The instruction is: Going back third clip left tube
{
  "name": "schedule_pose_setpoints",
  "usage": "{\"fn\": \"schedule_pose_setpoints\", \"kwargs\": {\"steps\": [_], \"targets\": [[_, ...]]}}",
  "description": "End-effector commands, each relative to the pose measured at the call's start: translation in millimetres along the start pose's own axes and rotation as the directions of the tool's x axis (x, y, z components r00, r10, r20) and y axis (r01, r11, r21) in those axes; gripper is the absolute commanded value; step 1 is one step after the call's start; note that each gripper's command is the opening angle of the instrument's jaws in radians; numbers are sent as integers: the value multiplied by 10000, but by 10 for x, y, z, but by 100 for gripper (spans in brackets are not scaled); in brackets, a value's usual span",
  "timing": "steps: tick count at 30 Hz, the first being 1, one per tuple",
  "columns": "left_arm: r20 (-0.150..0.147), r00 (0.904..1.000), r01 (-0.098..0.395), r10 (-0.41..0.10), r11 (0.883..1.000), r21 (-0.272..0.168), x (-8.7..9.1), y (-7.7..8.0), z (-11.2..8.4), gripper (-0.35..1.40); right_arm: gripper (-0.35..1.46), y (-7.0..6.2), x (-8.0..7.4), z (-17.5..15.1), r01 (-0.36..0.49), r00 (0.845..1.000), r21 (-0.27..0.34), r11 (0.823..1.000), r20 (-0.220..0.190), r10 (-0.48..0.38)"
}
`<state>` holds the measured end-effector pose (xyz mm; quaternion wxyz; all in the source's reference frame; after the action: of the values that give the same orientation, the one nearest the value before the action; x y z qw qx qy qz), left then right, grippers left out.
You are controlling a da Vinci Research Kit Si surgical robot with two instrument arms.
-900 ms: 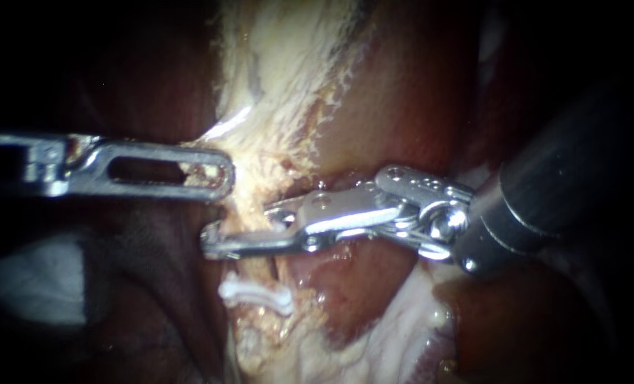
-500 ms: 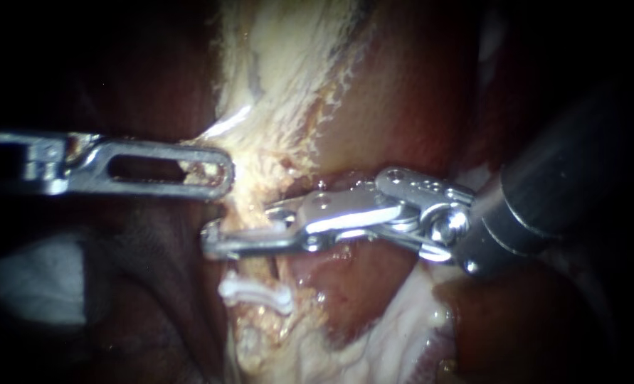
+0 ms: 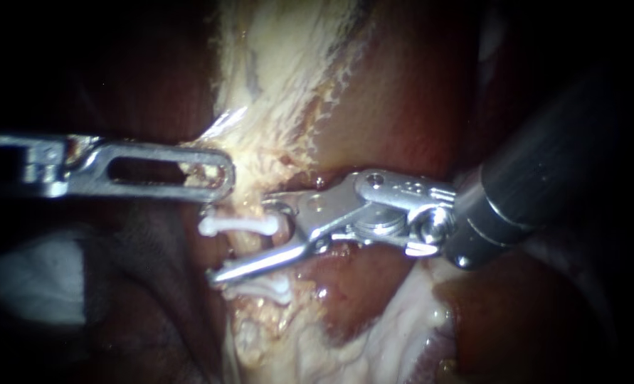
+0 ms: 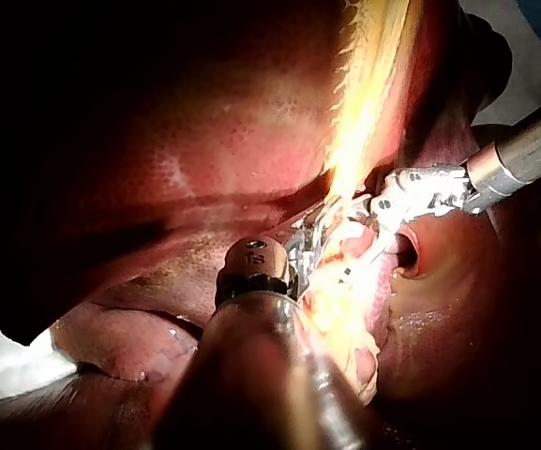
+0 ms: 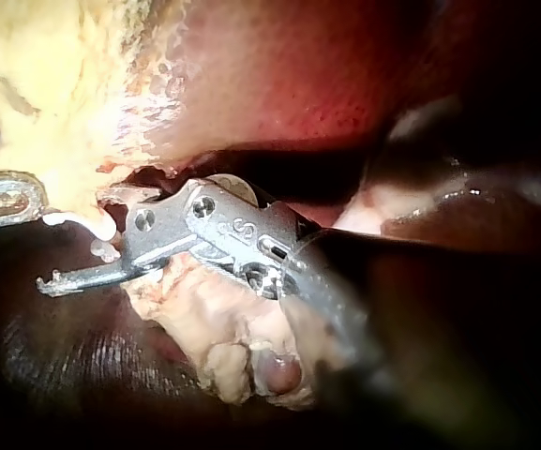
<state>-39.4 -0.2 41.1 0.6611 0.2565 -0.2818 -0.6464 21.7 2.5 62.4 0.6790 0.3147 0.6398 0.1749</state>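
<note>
Left instrument (image 3: 220,174) reaches in level toward the tube (image 3: 243,206), and its slotted tip lies against the pale tissue (image 3: 281,85) at the tube's left edge. Only one flat side of the tip shows, so I cannot tell whether it grips that tissue. Below its shaft, well left of the tube, a blurred white patch (image 3: 35,277) sits in the dark. Two white clips lie across the tube. The upper clip (image 3: 238,225) is just under the left instrument's tip, with an end showing on each side of the tube. The lower clip (image 3: 263,288) is further down the tube and partly covered. The right instrument (image 3: 244,242) comes in from the right of the tube with its jaws parted and holding nothing. Its long upper jaw runs behind the tube at the upper clip, its tip showing by the clip's left end. Its long lower jaw slants across the front of the tube between the two clips, with its tip past the tube's left edge. The right wrist view shows the same gap, with the upper clip (image 5: 78,222) near the upper jaw and apart from the lower jaw. Dark red liver (image 3: 409,92) fills the ground right of the tube, behind the right instrument's shaft.
</note>
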Motion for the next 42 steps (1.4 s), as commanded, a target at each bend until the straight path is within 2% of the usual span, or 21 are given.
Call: {"fn": "schedule_pose_setpoints", "kwargs": {"steps": [1, 5, 12, 19, 25, 28, 33, 37, 42], "targets": [[0, 10000, 0, 0, 10000, -13, 0, 0, 0, -35, 60, 1, -2, -3, -23, 10000, -22, 10000, 0, 23], [0, 10000, 0, 0, 10000, -13, 0, -1, -1, -35, 60, 4, -6, -11, 102, 9999, -186, 9998, 15, -101], [-5, 10000, -4, 4, 10000, -9, 0, 0, -1, -35, 60, -4, -8, -25, 116, 9999, -96, 9999, 31, -115], [-29, 10000, -18, 18, 10000, 12, -3, 5, -1, -35, 60, -22, -13, -61, 149, 9999, -78, 9999, 80, -148], [-36, 10000, 35, -35, 10000, 18, -4, 8, -1, -35, 60, -44, -15, -113, 701, 9971, -196, 9973, 296, -695], [-37, 10000, 34, -33, 10000, 19, -4, 8, -1, -35, 60, -53, -10, -137, 1056, 9932, -269, 9940, 525, -1041], [-34, 10000, 31, -31, 10000, 18, -4, 9, 0, -35, 60, -66, 7, -175, 1655, 9836, -399, 9854, 792, -1620], [-30, 10000, 25, -25, 10000, 17, -5, 11, 2, -35, 60, -74, 18, -194, 2108, 9745, -438, 9765, 882, -2064], [22, 10000, 3, -3, 10000, -8, -2, 15, 14, -35, 60, -82, 22, -206, 2372, 9683, -411, 9706, 912, -2327]]}}
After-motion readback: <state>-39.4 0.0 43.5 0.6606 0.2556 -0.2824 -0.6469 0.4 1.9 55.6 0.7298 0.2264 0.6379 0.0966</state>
